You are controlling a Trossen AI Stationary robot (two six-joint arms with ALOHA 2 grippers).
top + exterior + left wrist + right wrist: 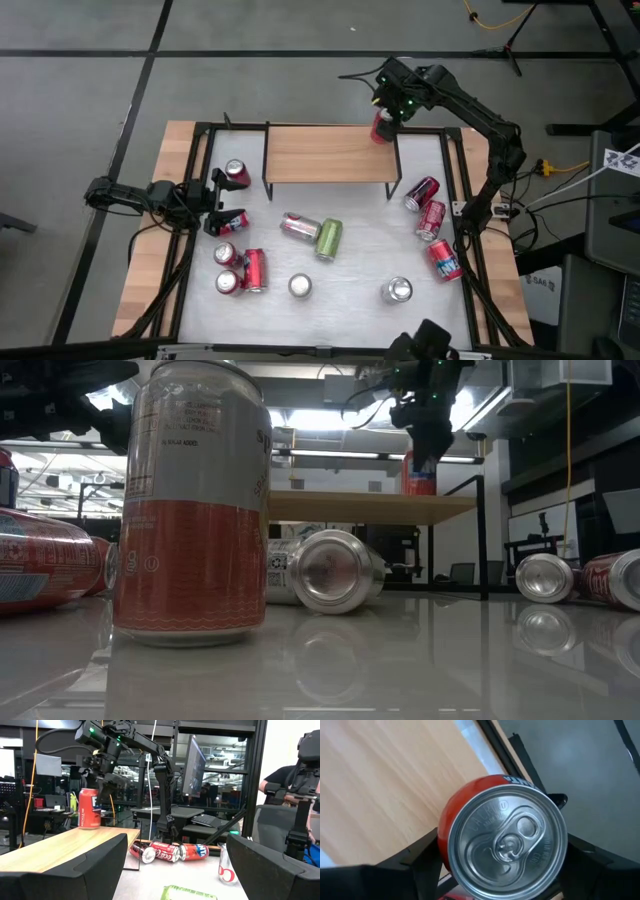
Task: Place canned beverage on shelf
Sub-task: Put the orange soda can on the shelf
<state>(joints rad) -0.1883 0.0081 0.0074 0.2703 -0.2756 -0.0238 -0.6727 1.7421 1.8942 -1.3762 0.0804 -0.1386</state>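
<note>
Scene: I am watching the right gripper (383,118) over the far right corner of the shelf (325,155), where a red can (381,129) stands upright on the plank.
Progress: From here I judge the placing itself nearly done; the can sits on the wood near the plank's edge, and what is left is to let go cleanly and lift clear.
Right claw: In the right wrist view its dark fingers (417,857) flank the can (502,845) on both sides, but I cannot tell whether they grip it or have just let go.
Left claw: The left gripper (218,205) waits at the table's left side, fingers spread and holding nothing.
Remaining stock: Other cans (327,238) lie or stand loose on the white table (350,295), none on the shelf.
</note>
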